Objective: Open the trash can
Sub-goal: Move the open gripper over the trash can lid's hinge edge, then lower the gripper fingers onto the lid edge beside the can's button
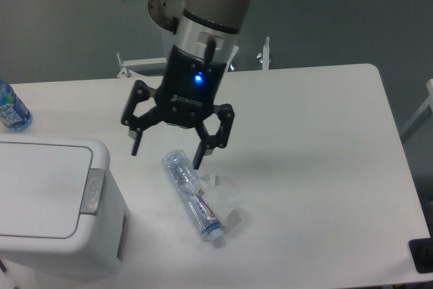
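Light is even and fairly bright, falling from above. The claw (166, 155) throws only a faint, soft shadow on the table (325, 140) to its right. A blue lamp glows above the claw. The whole picture is slightly soft, without glare.

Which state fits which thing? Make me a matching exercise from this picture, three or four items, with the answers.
Things:
1. Large boxy white plastic trash can
2. Crushed clear plastic bottle
3. Black two-finger pincer
4. Blue-labelled bottle

States:
A. Open, empty, above the table
B. At the left edge, partly cut off
C. Lid shut, lower left
D. Lying flat on the table

Pairs: 1-C, 2-D, 3-A, 4-B
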